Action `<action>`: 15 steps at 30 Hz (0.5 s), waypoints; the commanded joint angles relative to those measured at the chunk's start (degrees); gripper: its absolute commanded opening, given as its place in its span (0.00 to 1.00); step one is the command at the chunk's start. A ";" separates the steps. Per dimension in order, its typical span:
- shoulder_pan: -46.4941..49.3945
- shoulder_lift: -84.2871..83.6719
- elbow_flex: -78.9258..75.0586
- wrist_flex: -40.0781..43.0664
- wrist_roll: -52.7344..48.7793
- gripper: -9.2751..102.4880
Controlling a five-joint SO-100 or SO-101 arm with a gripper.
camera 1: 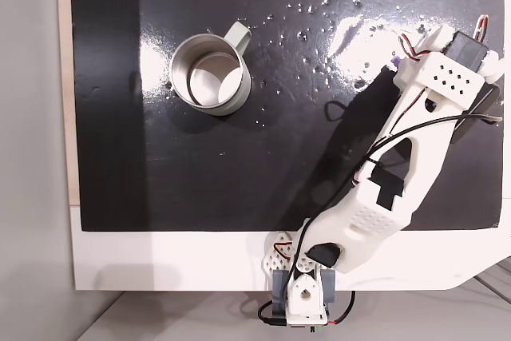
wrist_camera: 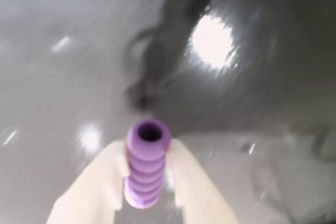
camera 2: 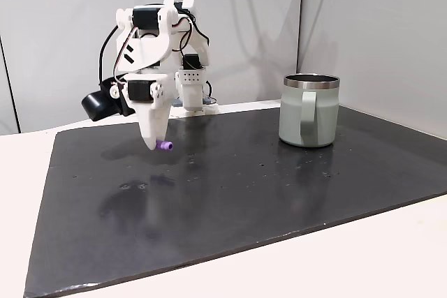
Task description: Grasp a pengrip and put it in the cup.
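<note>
Above the black mat [camera 2: 230, 193], well apart from the cup [camera 2: 309, 111], the gripper [camera 2: 162, 146] hangs with its tip pointing downward and clear of the surface. Both fingers [wrist_camera: 102, 182] are closed against the pengrip [wrist_camera: 145, 163], a ribbed light-purple tube with an open hollow end; in the wrist view it sits lengthwise between the two pale fingers, its open end projecting beyond the fingertips. In a fixed view taken from the side, the pengrip [camera 2: 165, 146] shows as a small purple stub at the lower tip of the gripper, raised off the mat, with a faint reflection on the glossy surface beneath it. The cup stands upright on the mat, far to the right of the gripper in that view, handle facing the camera. In a fixed view from above, the cup [camera 1: 211, 74] is open-topped with its handle toward the upper right, and the white arm [camera 1: 399, 189] reaches to the right side of the mat, far from the cup. A sliver of purple [camera 1: 397, 60] shows at the arm's far end.
</note>
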 commanded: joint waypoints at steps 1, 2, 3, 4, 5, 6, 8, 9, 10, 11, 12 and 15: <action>-2.37 3.43 -14.50 6.94 1.32 0.08; -3.43 5.62 -14.41 6.68 1.23 0.08; -4.48 7.91 -13.80 6.50 1.23 0.08; -5.71 10.46 -12.57 6.15 1.05 0.08; -7.12 12.92 -11.25 5.89 0.88 0.08; -8.79 15.56 -9.84 5.54 0.70 0.08; -12.66 20.30 -7.29 4.48 -0.09 0.08; -14.85 22.32 -6.42 4.04 -0.79 0.08; -17.31 24.17 -5.62 3.52 -1.67 0.08; -19.95 25.84 -5.01 2.99 -2.90 0.08; -22.59 27.25 -4.48 2.64 -4.22 0.08; -29.79 30.32 -2.99 1.76 -7.73 0.08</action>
